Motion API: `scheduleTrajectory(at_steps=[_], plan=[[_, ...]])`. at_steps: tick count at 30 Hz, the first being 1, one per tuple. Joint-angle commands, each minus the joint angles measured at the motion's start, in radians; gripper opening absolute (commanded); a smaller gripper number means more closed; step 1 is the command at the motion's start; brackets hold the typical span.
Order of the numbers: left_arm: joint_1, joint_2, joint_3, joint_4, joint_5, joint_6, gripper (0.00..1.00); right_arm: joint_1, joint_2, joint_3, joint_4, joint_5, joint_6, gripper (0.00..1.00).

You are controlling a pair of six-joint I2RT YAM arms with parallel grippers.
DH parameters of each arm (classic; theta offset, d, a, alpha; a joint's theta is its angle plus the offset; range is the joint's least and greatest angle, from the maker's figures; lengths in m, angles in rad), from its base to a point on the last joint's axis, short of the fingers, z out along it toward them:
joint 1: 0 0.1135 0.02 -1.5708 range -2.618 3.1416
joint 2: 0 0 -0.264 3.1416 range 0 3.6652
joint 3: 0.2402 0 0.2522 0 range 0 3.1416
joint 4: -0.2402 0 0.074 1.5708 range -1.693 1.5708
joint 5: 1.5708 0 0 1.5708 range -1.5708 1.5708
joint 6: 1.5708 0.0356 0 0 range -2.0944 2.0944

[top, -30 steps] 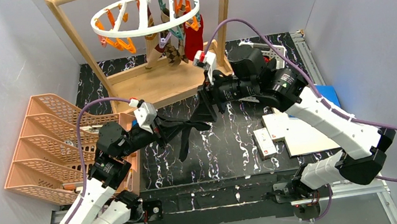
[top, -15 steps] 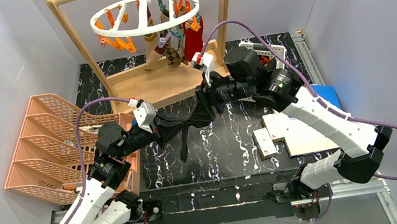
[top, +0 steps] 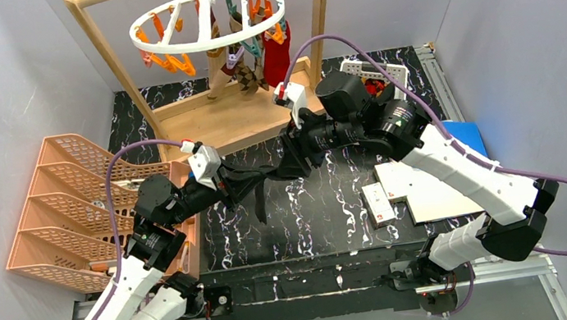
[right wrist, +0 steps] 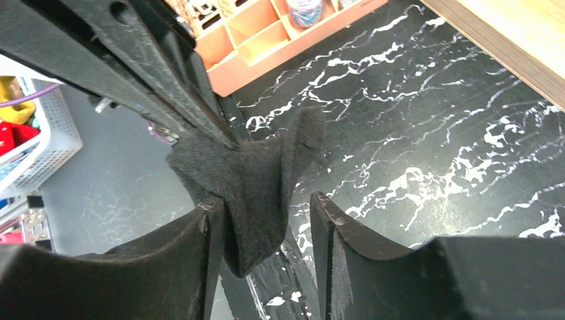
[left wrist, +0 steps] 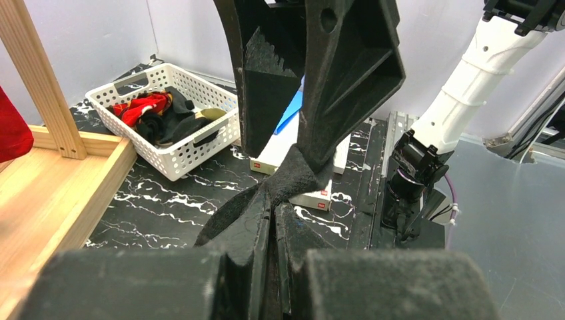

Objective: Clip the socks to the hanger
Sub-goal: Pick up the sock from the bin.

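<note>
A black sock (top: 260, 183) hangs above the table between my two grippers. My left gripper (top: 232, 185) is shut on one end of it (left wrist: 293, 181). My right gripper (top: 290, 159) faces the left one with its jaws apart around the sock's other end (right wrist: 253, 180). That end rests against one finger (right wrist: 200, 240), with a gap to the other finger. The white ring hanger (top: 206, 21) hangs from the wooden frame at the back. A red sock (top: 277, 53) and an argyle sock (top: 246, 74) dangle from its clips.
A white lattice basket (left wrist: 173, 157) holding red and black socks stands at the back right. An orange organizer (top: 64, 214) is on the left. The wooden frame's base (top: 226, 126) lies behind the grippers. Flat white boxes (top: 425, 191) lie at the right.
My right gripper has moved slightly lower and its jaws have narrowed around the sock's end. The left gripper has kept its hold.
</note>
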Motion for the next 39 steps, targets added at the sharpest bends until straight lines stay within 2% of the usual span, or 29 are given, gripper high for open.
scheduleTrajectory(at_steps=[1,7,10,14,15,16,18,20,22,28,35,39], plan=[[-0.004,-0.011,0.04,0.012,-0.003,-0.008,0.0,0.003,-0.009,0.02,-0.022,0.102,0.016,0.53],[-0.004,-0.013,0.039,0.017,-0.001,-0.016,0.0,0.004,0.015,0.043,-0.058,0.16,0.058,0.46],[-0.004,-0.017,0.033,0.017,-0.004,-0.017,0.0,0.005,0.033,0.075,-0.081,0.152,0.077,0.34],[-0.004,-0.008,0.027,0.027,-0.007,-0.029,0.0,0.004,0.048,0.119,-0.089,0.104,0.079,0.11],[-0.004,-0.001,0.028,0.029,-0.009,-0.032,0.04,0.004,0.053,0.133,-0.097,0.106,0.075,0.06],[-0.004,0.009,0.032,0.026,-0.01,-0.032,0.15,0.005,0.058,0.15,-0.109,0.115,0.064,0.02],[-0.004,0.022,0.042,0.017,-0.009,-0.025,0.42,0.004,0.073,0.182,-0.138,0.134,0.044,0.01],[-0.004,0.027,0.048,0.012,-0.019,-0.011,0.54,0.004,0.085,0.208,-0.167,0.156,0.024,0.01],[-0.004,0.025,0.05,0.012,-0.034,0.008,0.61,0.005,0.087,0.221,-0.182,0.172,0.01,0.01],[-0.004,0.059,0.07,0.014,-0.036,0.052,0.62,0.008,0.087,0.225,-0.191,0.174,-0.003,0.01],[-0.006,0.088,0.076,0.024,0.004,0.065,0.48,0.009,0.096,0.23,-0.192,0.153,0.005,0.01],[-0.006,0.089,0.066,0.022,0.007,0.062,0.46,0.01,0.103,0.244,-0.19,0.14,0.007,0.01]])
